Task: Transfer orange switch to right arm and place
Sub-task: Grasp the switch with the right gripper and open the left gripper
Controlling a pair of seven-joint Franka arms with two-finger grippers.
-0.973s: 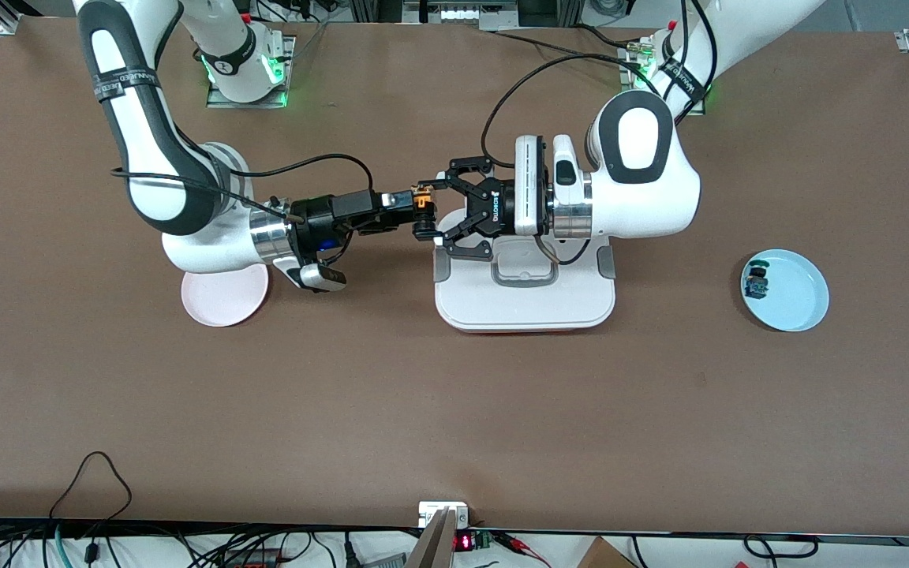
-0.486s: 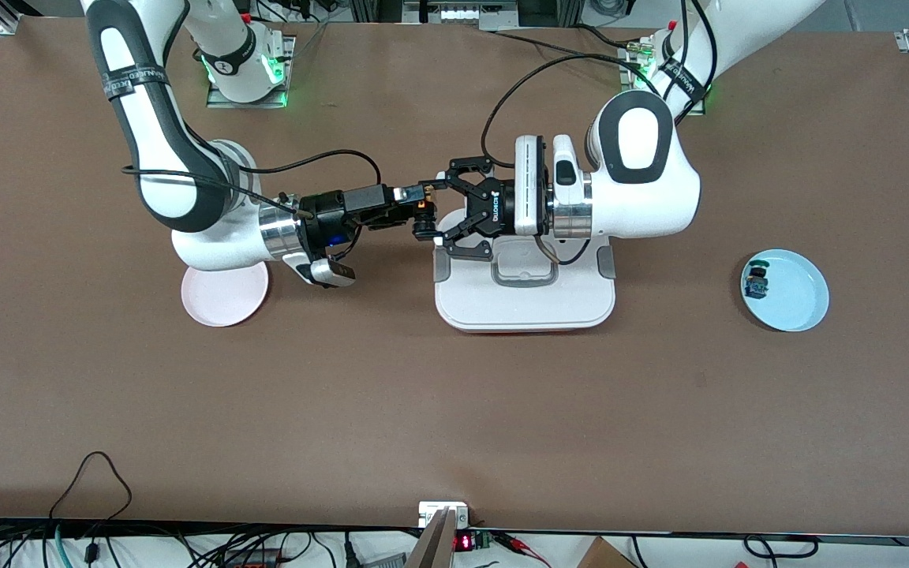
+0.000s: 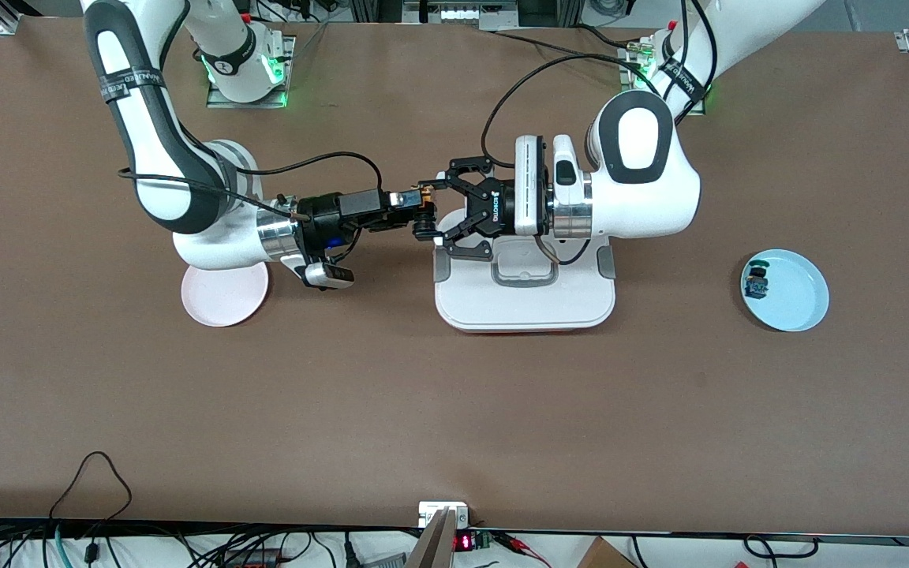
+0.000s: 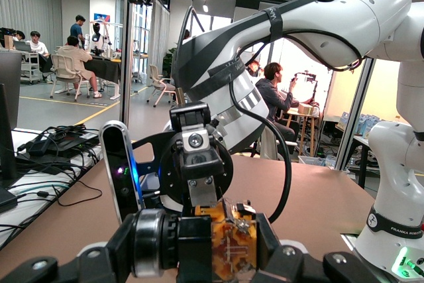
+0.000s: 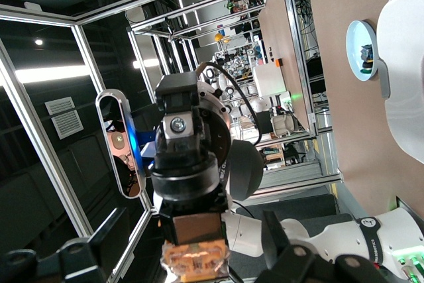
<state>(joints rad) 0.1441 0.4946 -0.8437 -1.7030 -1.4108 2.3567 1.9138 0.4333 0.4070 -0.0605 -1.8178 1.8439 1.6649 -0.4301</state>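
Note:
Over the table's middle, my left gripper (image 3: 428, 213) is shut on the orange switch (image 3: 424, 208), gripping it end to end and holding it out sideways. The left wrist view shows the orange body (image 4: 235, 243) clamped between my left gripper's (image 4: 212, 246) jaws. My right gripper (image 3: 411, 203) reaches in from the right arm's end and meets it. In the right wrist view the switch (image 5: 195, 260) sits between my right gripper's (image 5: 189, 256) spread fingers (image 5: 285, 246), with a gap on each side. It is open around the switch.
A white tray-like stand (image 3: 525, 308) lies under the left gripper. A pink plate (image 3: 222, 296) sits below the right wrist. Toward the left arm's end a light-blue plate (image 3: 802, 296) holds a tiny part with a blue-green top (image 3: 756, 282).
My right gripper has moved in over the switch, now hiding most of its orange in the front view. The left arm has stayed still with the switch.

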